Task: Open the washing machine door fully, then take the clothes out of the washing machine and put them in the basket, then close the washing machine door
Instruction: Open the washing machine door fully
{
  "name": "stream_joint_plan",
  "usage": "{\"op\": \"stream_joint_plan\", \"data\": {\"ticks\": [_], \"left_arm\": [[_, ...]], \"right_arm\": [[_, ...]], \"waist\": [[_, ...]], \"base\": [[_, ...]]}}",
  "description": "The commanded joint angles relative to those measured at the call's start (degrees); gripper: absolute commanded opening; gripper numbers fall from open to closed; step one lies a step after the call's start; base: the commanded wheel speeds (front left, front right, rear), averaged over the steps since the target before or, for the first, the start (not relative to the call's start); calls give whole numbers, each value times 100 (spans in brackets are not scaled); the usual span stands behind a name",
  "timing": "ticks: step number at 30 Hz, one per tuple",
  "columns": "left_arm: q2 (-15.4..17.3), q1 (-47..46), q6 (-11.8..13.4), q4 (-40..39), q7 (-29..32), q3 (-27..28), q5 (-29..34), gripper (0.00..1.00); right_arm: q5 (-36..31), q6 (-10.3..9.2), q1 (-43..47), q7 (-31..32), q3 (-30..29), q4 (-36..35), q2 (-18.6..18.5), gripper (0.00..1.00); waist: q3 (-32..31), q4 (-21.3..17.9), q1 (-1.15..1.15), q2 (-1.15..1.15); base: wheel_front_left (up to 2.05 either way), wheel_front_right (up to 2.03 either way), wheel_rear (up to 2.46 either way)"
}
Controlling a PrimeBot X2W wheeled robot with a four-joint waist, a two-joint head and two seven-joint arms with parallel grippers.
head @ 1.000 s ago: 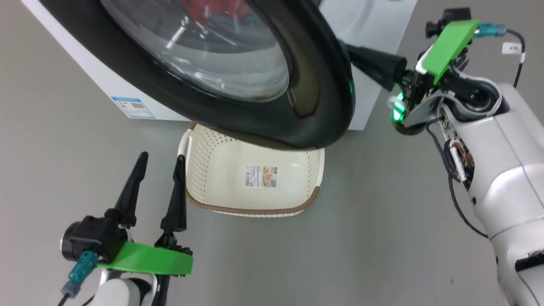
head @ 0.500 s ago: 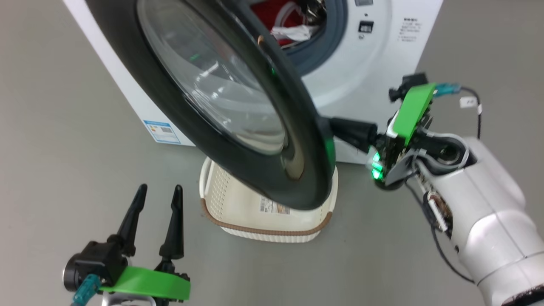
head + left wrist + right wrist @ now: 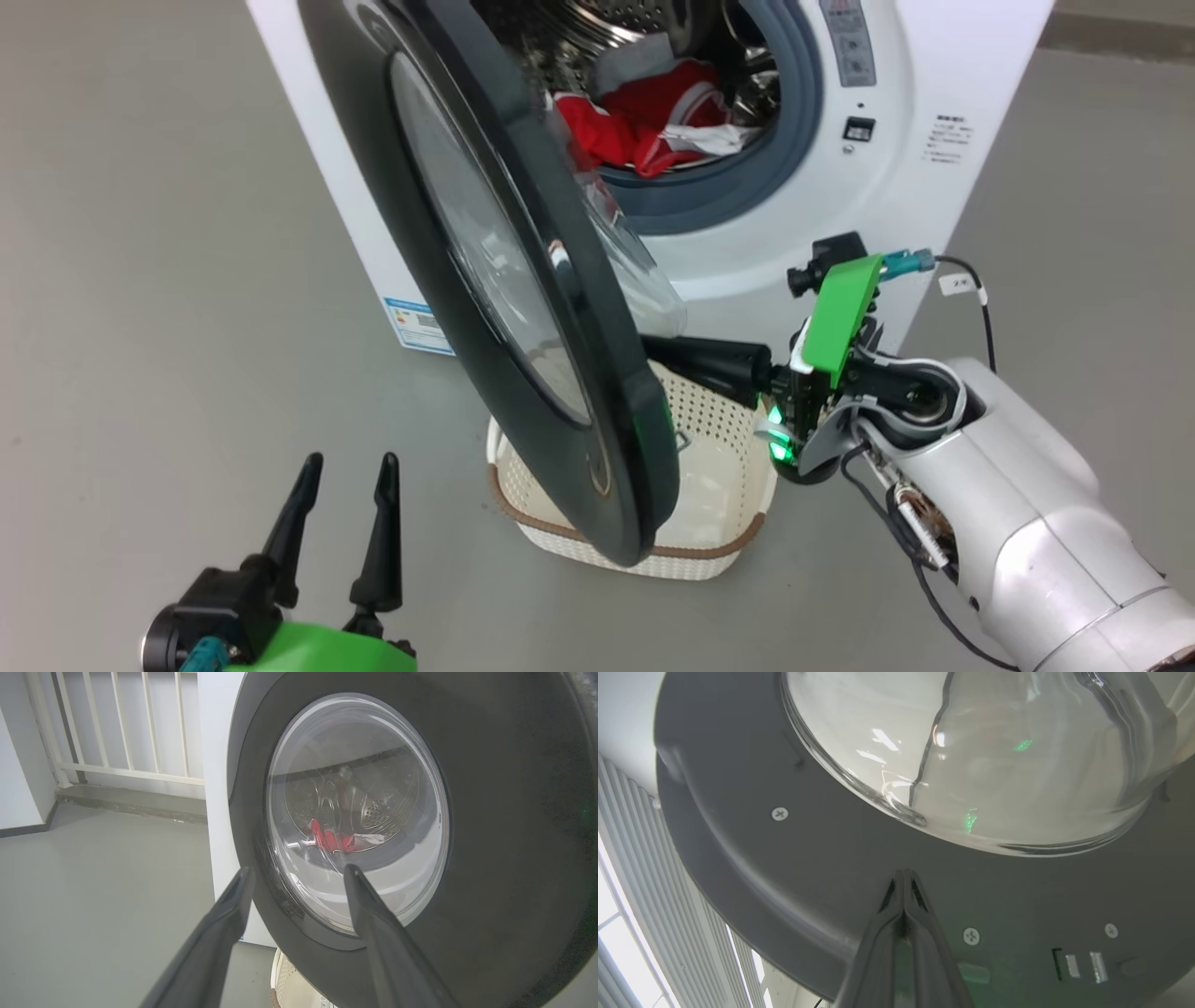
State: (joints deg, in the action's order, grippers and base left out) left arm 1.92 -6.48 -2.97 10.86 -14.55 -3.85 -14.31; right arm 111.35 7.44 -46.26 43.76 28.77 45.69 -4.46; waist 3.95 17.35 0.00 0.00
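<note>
The white washing machine (image 3: 934, 84) stands ahead, and its black-rimmed door (image 3: 616, 485) is swung out to about edge-on. Red and white clothes (image 3: 644, 121) lie in the steel drum. Through the door glass (image 3: 355, 812) the clothes (image 3: 334, 840) also show. My right gripper (image 3: 653, 353) is shut, its tips (image 3: 903, 873) against the door's grey inner face just below the glass bowl (image 3: 971, 742). The cream basket (image 3: 709, 553) sits on the floor under the door's lower edge. My left gripper (image 3: 345, 467) is open with nothing in it, and its fingers (image 3: 236, 896) point at the door's outer face.
Grey floor surrounds the machine on both sides. In the left wrist view a white railing (image 3: 121, 728) and a wall stand behind, to the left of the machine. A cable (image 3: 980, 299) loops off my right wrist.
The head camera has moved, so the whole picture shifted. The door has swung wider with my shut right gripper against its inner side, uncovering the drum and clothes. My left gripper stays open.
</note>
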Motion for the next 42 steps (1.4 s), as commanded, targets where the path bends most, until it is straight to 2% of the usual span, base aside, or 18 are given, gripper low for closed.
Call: {"op": "stream_joint_plan", "data": {"ticks": [1,25,34,42], "left_arm": [[96,-7,42,-99,-45,211,-34,100],[96,95,26,19,-45,133,-1,100],[96,93,6,-33,-45,280,-14,100],[96,135,43,-98,-45,273,-70,100]], "right_arm": [[99,5,81,-43,176,-186,157,0],[874,5,118,-566,1340,-532,157,0],[1132,5,-59,-809,1855,-686,158,0],[1228,5,-156,-984,2066,-711,158,0]], "waist": [[-138,164,0,0],[-511,1039,0,0],[-436,1136,0,0],[-374,1157,0,0]], "base": [[0,0,0],[0,0,0],[0,0,0],[0,0,0]]}}
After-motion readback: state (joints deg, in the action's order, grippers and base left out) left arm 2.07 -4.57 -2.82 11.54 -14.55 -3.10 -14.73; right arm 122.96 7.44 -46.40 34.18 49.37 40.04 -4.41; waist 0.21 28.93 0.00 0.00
